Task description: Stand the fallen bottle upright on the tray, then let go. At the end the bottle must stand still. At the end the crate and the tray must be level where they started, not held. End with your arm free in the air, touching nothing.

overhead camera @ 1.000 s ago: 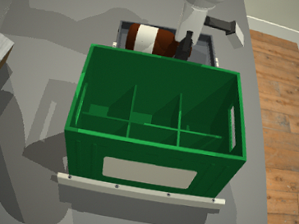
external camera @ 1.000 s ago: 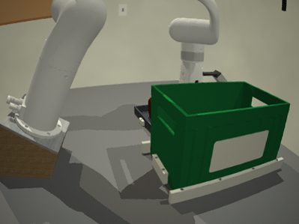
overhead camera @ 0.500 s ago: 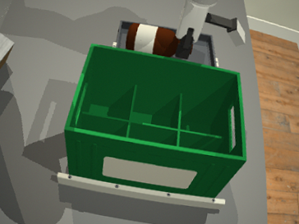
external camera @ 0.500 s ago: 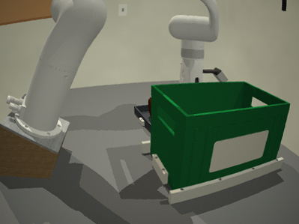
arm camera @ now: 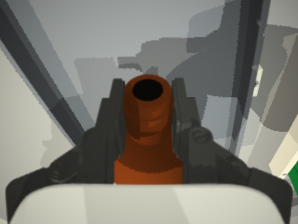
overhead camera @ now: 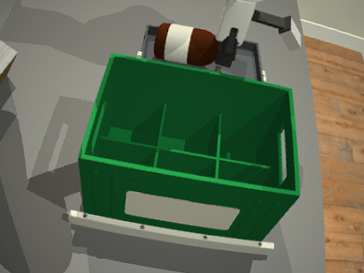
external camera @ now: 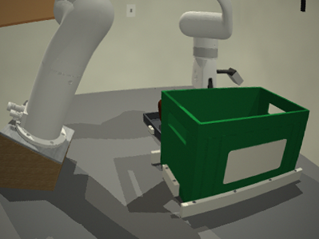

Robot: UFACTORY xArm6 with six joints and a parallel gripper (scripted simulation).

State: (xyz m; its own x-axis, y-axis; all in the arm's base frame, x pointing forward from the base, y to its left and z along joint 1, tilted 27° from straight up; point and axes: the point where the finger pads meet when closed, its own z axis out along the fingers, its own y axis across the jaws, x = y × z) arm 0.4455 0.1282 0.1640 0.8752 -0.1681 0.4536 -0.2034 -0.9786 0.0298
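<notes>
The brown glass bottle [overhead camera: 186,45] lies sideways over the dark shallow tray [overhead camera: 254,61], behind the green plastic crate [overhead camera: 182,191], near the table's far edge.

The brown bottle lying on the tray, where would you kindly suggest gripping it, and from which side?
Grip the bottle by its narrow neck, as the gripper does now: the fingers straddle it from above. The neck points right, clear of the crate.

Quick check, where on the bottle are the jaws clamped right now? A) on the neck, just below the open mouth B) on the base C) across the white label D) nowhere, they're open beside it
A: in the wrist view the jaws sit either side of the brown bottle's neck, just below its open mouth, and the top view shows the gripper at that narrow end, away from the white label.
</notes>
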